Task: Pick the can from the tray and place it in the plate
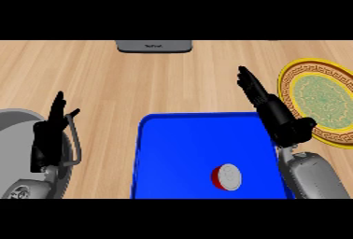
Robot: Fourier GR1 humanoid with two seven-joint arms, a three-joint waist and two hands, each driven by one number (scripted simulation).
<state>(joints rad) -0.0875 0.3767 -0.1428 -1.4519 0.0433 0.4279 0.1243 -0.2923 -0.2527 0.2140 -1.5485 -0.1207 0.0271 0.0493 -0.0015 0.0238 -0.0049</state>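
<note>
Can (227,177) stands untouched near the blue tray's (179,140) front edge while the right hand (279,116), fingers straight, hovers between tray and plate (293,79); it should swing back, descend squarely, then wrap it. Left hand (52,135) rests open.

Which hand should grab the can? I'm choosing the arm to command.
Probably the right hand: it hangs open at the blue tray's right edge, between the can and the plate. The left hand rests to the left of the tray.
</note>
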